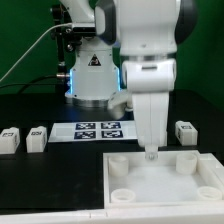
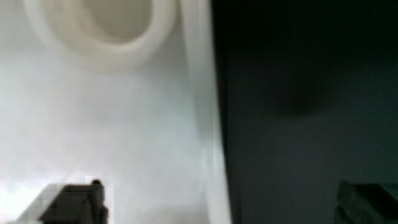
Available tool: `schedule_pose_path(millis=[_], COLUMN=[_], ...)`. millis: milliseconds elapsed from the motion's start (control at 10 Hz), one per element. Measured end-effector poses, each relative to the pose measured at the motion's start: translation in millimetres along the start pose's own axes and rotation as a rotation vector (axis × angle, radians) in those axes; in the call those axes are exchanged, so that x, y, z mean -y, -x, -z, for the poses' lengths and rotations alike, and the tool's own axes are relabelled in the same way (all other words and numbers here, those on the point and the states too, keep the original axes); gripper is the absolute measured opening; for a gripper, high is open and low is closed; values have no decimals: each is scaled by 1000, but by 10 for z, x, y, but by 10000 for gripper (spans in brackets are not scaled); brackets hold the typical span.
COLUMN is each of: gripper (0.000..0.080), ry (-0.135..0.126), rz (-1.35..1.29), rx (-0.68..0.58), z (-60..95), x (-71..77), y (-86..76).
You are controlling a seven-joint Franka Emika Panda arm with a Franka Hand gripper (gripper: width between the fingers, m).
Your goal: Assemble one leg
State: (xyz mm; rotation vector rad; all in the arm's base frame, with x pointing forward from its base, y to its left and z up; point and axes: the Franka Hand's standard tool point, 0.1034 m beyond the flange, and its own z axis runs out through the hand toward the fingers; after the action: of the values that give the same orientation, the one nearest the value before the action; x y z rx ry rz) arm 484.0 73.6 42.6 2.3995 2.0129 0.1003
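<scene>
Wrist view: the gripper hangs spread and empty over the panel edge. Probably squaring the panel; next, reach the leg, at its three o'clock in the exterior view.

White panel up front, marker board behind it, black table under both.
The panel sat flat in the near corner on the exterior view's right, and four of its round sockets showed: back left, back right, front left and front right. The marker board lay flat too, four tags face up, with a strip of bare table between it and the panel. A green backdrop closed the scene. On the wrist view, the panel's straight edge met the dark table, with one socket just inside that edge.
</scene>
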Motion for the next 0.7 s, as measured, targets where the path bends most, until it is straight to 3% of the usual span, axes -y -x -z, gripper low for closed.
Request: schedule_pose_path(millis=[200, 400, 600, 700], gripper=[649, 649, 649, 649], ry=[21, 23, 2, -6], rz=[-266, -503, -848, -917], rx=[-9, -21, -52, -56], z=[201, 267, 266, 262], x=[61, 133, 240, 242], y=[-207, -465, -741, -740])
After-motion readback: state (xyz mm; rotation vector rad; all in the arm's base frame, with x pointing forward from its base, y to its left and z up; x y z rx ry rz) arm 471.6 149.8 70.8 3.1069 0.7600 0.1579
